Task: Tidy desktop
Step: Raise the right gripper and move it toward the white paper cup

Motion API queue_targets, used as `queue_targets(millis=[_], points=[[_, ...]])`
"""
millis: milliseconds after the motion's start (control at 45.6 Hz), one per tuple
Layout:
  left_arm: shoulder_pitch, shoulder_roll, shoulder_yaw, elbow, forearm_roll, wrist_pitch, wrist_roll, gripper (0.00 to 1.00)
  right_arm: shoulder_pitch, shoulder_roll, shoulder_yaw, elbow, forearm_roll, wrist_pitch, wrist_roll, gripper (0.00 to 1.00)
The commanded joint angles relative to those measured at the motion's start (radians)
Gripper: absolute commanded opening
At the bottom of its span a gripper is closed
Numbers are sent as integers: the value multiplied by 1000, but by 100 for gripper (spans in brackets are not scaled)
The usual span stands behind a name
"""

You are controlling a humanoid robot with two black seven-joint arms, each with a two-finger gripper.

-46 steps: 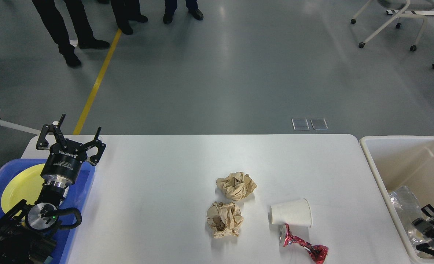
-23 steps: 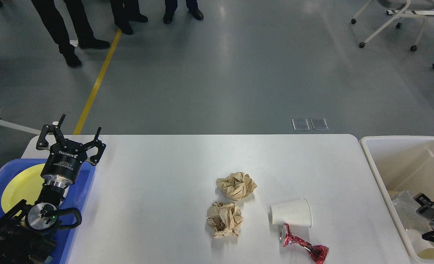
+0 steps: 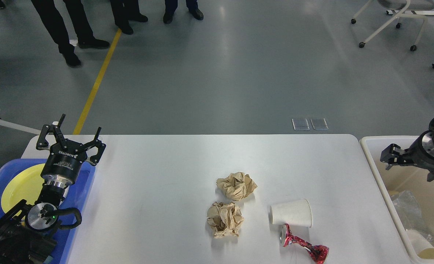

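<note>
The desktop (image 3: pixel 158 190) lies in the middle. On it a paper cup (image 3: pixel 291 213) is seen tipped over, touching a crushed can (image 3: pixel 303 246); it could be rolled away if nudged. The left gripper (image 3: pixel 69 138) is spread apart; the right gripper (image 3: pixel 390 157) is too.

White desktop (image 3: pixel 158 172) with rounded corners, seen from its near side. Right of centre lie two crumpled brown paper balls (image 3: pixel 236 185) (image 3: pixel 224 219), one just behind the other. To their right a white paper cup (image 3: pixel 291 213) lies on its side, touching a crushed red can (image 3: pixel 304 245) at the near edge. A blue tray (image 3: pixel 78 190) holding a yellow plate (image 3: pixel 21 187) rests at the left end.
</note>
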State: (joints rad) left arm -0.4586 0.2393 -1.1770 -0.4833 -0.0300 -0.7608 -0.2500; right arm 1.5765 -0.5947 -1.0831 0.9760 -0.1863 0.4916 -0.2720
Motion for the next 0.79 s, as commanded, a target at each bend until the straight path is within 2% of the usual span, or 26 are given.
queue_targets(millis=[0, 88, 285, 504, 614, 767], points=[[0, 0, 0, 0, 1, 0, 0, 96, 177, 33, -37, 70, 24, 200, -3, 100], [0, 0, 0, 0, 1, -2, 0, 96, 299, 35, -41, 171, 47, 252, -4, 100], [0, 0, 0, 0, -1, 0, 0, 96, 566, 69, -50, 467, 53, 243, -10, 100], [0, 0, 0, 0, -1, 0, 0, 96, 756, 153, -52, 682, 166, 177, -67, 100], [0, 0, 0, 2, -1, 0, 0, 96, 839, 197, -47, 747, 209, 148, -72, 100], [0, 0, 0, 0, -1, 0, 0, 96, 858, 225, -41, 747, 248, 142, -73, 100]])
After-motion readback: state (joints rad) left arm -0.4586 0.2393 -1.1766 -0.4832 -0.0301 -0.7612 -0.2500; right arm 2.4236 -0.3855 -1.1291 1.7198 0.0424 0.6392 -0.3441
